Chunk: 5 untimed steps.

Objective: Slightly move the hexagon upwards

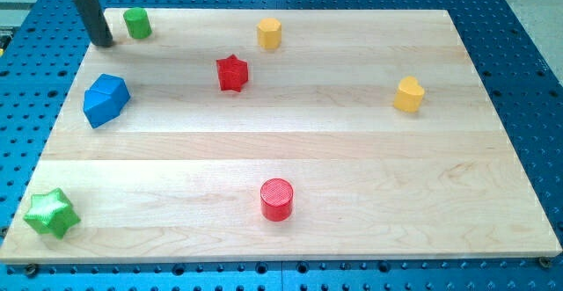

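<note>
Wooden board [290, 150], pale planks, grain running left to right, on blue perforated table [519, 54].

- Green star [50, 213], 8 o'clock corner.
- Red cylinder [276, 200], 6 o'clock, upright.
- Blue block [106, 99], 9 o'clock, faceted; exact shape unclear.
- Yellow block [408, 94], 3 o'clock, rounded; outline hard to read.
- Red star [232, 73], above centre.
- Yellow hexagon [269, 33], 12 o'clock, upright prism; no long axis discernible.
- Green block [136, 23], 11 o'clock, roughly cylindrical.
- My tip [105, 43], bare rod holding nothing, just beside the green block's left; upper rod cut off.

Red star [232, 72], red cylinder [276, 200], green star [50, 213], blue block [106, 100] lie scattered.
</note>
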Each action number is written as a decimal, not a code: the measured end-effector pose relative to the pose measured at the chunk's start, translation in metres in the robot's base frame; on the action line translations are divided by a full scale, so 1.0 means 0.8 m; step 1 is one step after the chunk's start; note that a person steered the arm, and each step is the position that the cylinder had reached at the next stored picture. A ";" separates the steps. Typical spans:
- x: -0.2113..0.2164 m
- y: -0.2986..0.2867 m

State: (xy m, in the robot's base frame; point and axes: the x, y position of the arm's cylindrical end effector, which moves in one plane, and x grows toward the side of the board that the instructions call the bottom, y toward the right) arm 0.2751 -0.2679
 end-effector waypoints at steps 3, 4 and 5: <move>0.030 0.095; 0.044 0.181; 0.038 0.296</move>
